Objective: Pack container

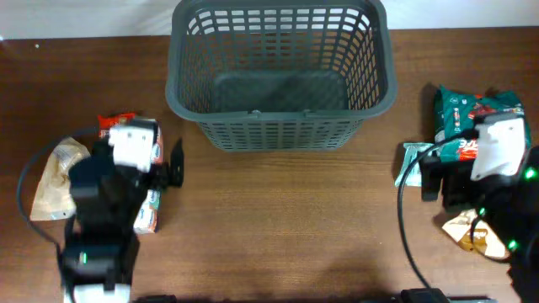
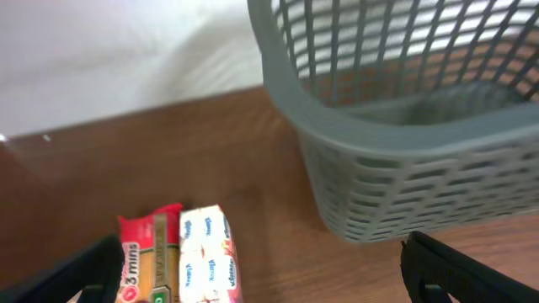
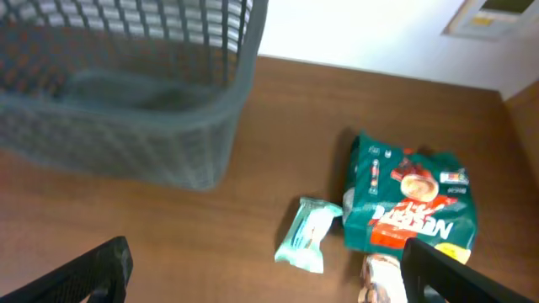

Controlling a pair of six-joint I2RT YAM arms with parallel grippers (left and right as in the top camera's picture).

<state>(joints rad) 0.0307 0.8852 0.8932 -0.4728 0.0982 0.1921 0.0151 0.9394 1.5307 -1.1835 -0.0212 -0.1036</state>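
The dark grey lattice basket (image 1: 278, 130) stands empty at the back middle of the table; it also shows in the left wrist view (image 2: 396, 194) and the right wrist view (image 3: 126, 151). My left gripper (image 1: 171, 171) is open and empty left of the basket, above a red noodle packet (image 2: 143, 261) and a white packet (image 2: 206, 252). My right gripper (image 1: 428, 178) is open and empty right of the basket, near a mint-green packet (image 3: 310, 236) and a green Nescafe bag (image 3: 408, 202). Both sets of jaws (image 2: 261, 282) (image 3: 269, 278) hold nothing.
A tan pouch (image 1: 55, 181) lies at the far left beside the left arm. A small tan and yellow packet (image 1: 467, 231) lies under the right arm; its end shows in the right wrist view (image 3: 383, 278). The table is brown wood (image 1: 286, 219). A white wall lies behind.
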